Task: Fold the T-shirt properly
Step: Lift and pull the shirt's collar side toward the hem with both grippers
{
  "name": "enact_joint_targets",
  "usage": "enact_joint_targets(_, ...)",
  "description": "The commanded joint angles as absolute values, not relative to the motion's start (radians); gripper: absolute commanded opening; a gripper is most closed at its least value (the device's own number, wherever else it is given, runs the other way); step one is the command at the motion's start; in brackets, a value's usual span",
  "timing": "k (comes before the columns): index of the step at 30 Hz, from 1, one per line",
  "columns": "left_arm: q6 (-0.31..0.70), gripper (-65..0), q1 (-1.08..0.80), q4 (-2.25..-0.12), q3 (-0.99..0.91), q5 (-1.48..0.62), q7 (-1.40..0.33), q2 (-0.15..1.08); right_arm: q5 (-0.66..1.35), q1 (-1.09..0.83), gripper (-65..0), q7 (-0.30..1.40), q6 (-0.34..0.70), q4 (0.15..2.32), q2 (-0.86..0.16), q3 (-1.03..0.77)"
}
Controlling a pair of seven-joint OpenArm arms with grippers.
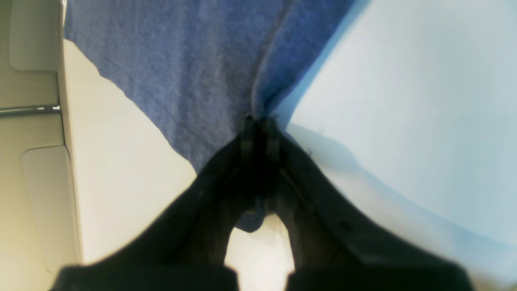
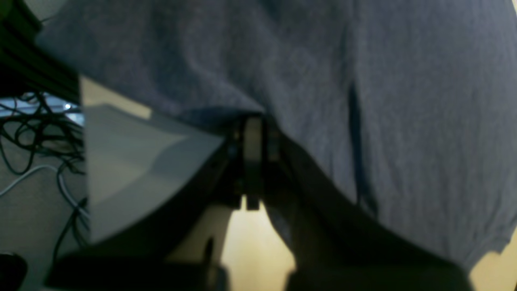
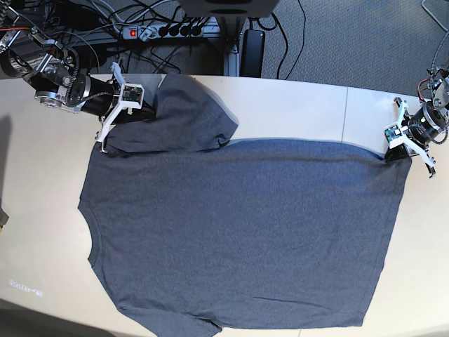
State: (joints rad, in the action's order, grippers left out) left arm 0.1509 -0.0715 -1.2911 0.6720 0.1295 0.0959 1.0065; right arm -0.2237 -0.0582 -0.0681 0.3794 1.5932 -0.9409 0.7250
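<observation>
The slate-blue T-shirt (image 3: 238, 232) lies spread flat on the pale table (image 3: 295, 105), collar to the left, hem to the right. Its far sleeve (image 3: 186, 116) is bunched up at the back left. My right gripper (image 3: 144, 112) is shut on the cloth there. In the right wrist view its jaws (image 2: 254, 119) stand together with grey fabric (image 2: 363, 81) draped over them. My left gripper (image 3: 390, 156) is shut on the far hem corner at the right. The left wrist view shows those jaws (image 1: 260, 121) pinching a seam of the blue fabric (image 1: 194, 72).
Behind the table's far edge are a power strip (image 3: 168, 30) and tangled cables (image 3: 280, 35) on grey carpet. More cables (image 2: 32, 133) hang beside the table in the right wrist view. The shirt's near sleeve (image 3: 182, 324) reaches the table's front edge.
</observation>
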Motion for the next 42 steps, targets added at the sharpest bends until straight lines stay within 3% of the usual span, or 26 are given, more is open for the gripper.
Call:
enact_joint_targets(1,0.199,-65.0,-0.069,-1.301,0.666,0.130,0.073,1.032,-0.215,-0.056,-65.0,-0.024,0.435,1.603,-0.962,0.699)
enact_joint_targets(12,0.199,-65.0,-0.042,-1.326,0.659,0.070,0.040,1.031,-0.059,-0.056,-65.0,-0.021,0.546,1.671,-0.962,0.497)
enact_joint_targets(42,0.206,-65.0,0.129,-1.325,0.647,-0.026,-0.036,1.031,0.011,0.176,-65.0,0.035,0.546,1.626,-0.937,0.489)
